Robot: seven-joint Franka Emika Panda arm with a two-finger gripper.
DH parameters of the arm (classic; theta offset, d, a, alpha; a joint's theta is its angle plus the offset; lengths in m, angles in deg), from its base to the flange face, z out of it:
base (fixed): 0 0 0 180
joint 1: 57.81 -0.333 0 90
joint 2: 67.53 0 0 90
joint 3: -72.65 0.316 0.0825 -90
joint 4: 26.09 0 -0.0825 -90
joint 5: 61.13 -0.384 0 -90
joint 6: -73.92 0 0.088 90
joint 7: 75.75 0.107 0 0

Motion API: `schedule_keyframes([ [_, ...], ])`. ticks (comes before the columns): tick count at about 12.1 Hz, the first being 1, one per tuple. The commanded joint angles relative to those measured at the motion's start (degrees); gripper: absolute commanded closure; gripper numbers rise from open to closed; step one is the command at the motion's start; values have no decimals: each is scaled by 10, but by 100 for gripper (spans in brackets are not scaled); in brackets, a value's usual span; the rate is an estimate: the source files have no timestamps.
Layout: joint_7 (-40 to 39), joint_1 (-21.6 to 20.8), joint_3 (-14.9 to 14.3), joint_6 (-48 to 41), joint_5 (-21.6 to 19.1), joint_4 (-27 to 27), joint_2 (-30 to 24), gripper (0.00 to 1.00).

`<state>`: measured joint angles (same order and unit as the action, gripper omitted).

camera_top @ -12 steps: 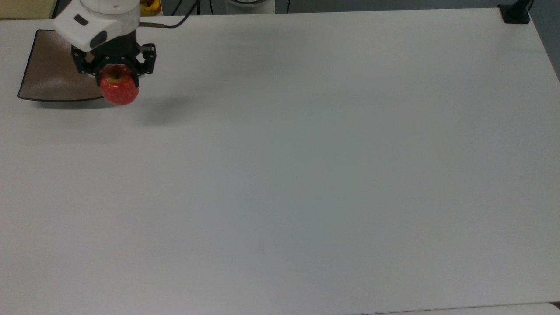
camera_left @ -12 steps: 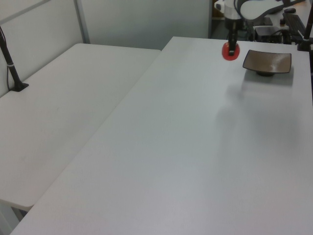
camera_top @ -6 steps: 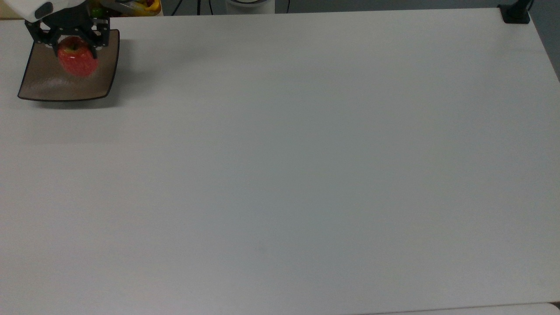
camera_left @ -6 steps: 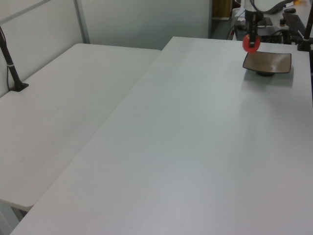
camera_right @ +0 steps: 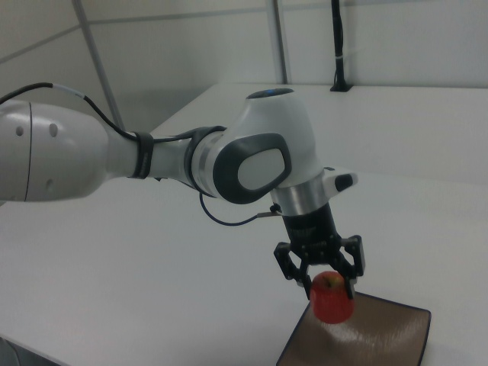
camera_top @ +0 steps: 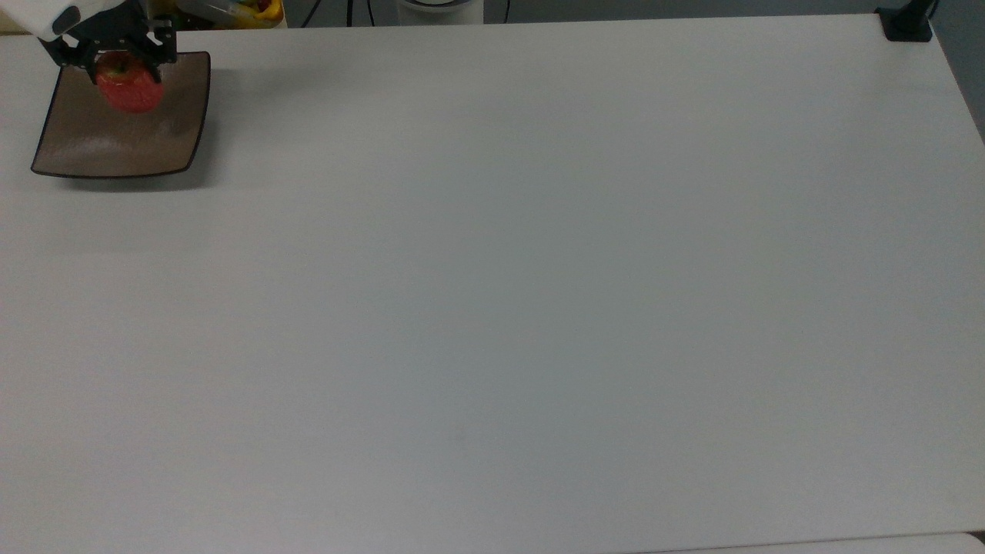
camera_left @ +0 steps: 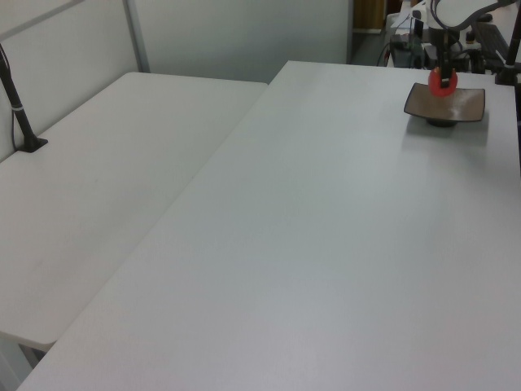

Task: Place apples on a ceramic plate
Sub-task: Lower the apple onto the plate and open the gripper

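Note:
The red apple hangs in my gripper, whose fingers are shut on its sides. It is held just above the square brown ceramic plate, over the plate's far half in the top view. The plate sits in the top view's upper left corner of the white table. In the right view the apple hovers over the plate's left corner, a small gap below it.
The wide white table spreads out to the top view's right of the plate. A black post base stands at the top view's far right corner. A second table adjoins on the left view's left.
My gripper carried the apple from beside the plate's right edge in the top view leftward and away, over the plate, then a little farther back in the last half second.

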<state>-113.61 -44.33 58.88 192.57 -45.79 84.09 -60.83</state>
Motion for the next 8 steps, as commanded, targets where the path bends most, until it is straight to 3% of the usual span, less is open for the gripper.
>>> schedule_keyframes([
  [1, -39, 17, -2, 4, -1, 12, 4, 48],
  [8, -37, 39, -2, 54, 2, 7, 55, 42],
])
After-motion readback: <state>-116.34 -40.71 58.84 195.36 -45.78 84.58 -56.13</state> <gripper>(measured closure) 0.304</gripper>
